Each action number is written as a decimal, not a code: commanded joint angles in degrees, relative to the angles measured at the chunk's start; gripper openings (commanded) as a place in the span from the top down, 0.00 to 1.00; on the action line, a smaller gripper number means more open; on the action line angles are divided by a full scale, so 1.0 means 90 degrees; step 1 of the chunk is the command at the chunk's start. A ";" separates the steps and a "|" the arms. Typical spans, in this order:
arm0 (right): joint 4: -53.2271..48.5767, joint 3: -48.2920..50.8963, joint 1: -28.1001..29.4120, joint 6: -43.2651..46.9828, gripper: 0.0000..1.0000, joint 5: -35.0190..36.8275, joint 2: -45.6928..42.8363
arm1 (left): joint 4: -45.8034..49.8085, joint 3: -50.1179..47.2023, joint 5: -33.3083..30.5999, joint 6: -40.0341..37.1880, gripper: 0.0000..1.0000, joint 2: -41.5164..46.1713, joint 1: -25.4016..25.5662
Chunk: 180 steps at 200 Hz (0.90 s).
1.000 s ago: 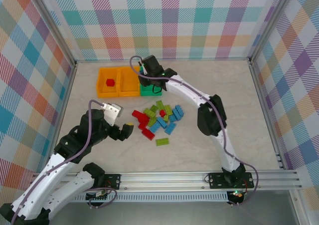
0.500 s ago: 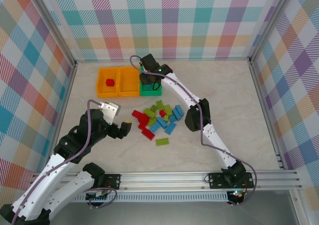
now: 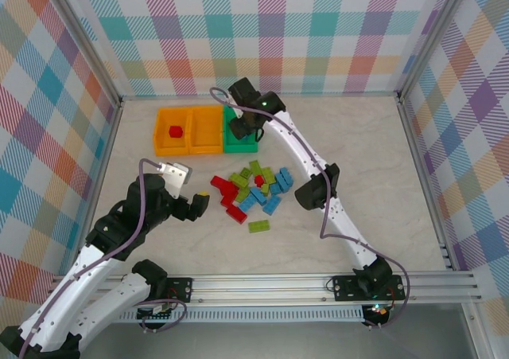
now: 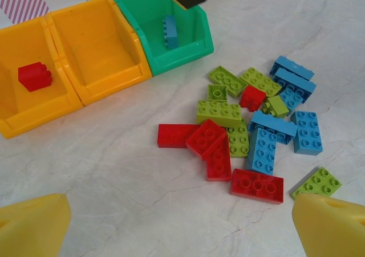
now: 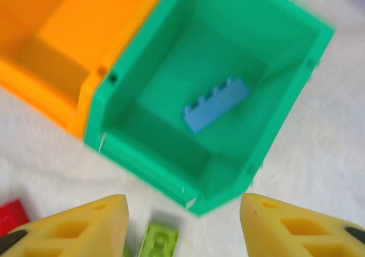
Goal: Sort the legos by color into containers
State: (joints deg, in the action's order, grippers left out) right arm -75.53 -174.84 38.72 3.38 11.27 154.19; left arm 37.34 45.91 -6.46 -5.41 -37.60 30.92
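The legos lie in a loose pile (image 3: 254, 190) mid-table: red (image 4: 256, 186), lime (image 4: 219, 113) and light blue (image 4: 265, 150) bricks. Three bins stand in a row behind it: an orange one (image 3: 160, 133) holding one red brick (image 4: 34, 76), a second orange one (image 3: 208, 139), and a green one (image 5: 114, 114) holding one blue brick (image 5: 217, 104). My right gripper (image 5: 185, 228) hangs open over the green bin's near edge, nothing between its fingers. My left gripper (image 4: 182, 234) is open well above the table, in front of the red bricks and left of the pile (image 3: 199, 208).
A single lime brick (image 3: 258, 226) lies apart in front of the pile. Another lime brick (image 5: 159, 243) sits just outside the green bin's front wall. Checked walls enclose the table on three sides. Bare table lies to the right of the pile.
The right arm's wrist has shifted a little right and back above the green bin. The left arm has barely moved.
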 commanded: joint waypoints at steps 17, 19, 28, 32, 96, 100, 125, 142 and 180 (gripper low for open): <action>-0.0736 0.2365 -0.0387 0.0695 0.30 -0.0996 -0.2146 | 0.0493 0.0554 -0.0010 0.1027 0.00 -0.0793 -0.0086; -0.0665 0.2608 -0.0399 0.0718 0.30 -0.1029 -0.2268 | 0.0556 0.0617 -0.0062 0.1179 0.00 -0.0851 -0.0086; -0.0319 0.3679 -0.0451 0.0806 0.25 -0.1342 -0.3012 | 0.0791 0.0874 -0.0333 0.1940 0.00 -0.1196 -0.0086; -0.0184 0.4105 -0.0471 0.0838 0.24 -0.1466 -0.3299 | 0.0845 0.0945 -0.0423 0.2282 0.00 -0.1333 -0.0082; 0.1615 0.8840 -0.0510 -0.0072 0.15 -0.1779 -0.6835 | -0.0193 0.1144 -0.0388 0.5978 0.09 -0.3341 0.0679; 0.1684 0.9037 -0.0505 -0.0207 0.15 -0.1733 -0.6988 | -0.0099 0.1260 -0.0493 0.6184 0.10 -0.3514 0.0754; 0.2214 1.0262 -0.0508 -0.0824 0.11 -0.1873 -0.7944 | 0.0724 0.2155 -0.1074 0.7466 0.16 -0.4670 0.1154; 0.2519 1.0882 -0.0503 -0.1068 0.09 -0.1935 -0.8501 | 0.1001 0.2628 -0.0965 0.8355 0.21 -0.5396 0.1293; 0.2500 1.1186 -0.0503 -0.1198 0.07 -0.1698 -0.9047 | 0.0372 0.3033 -0.0492 0.9380 0.24 -0.6678 0.1321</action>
State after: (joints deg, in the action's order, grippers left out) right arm -56.29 -74.26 34.20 -4.60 -4.54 75.79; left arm 40.82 70.24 -11.75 68.66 -91.83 42.22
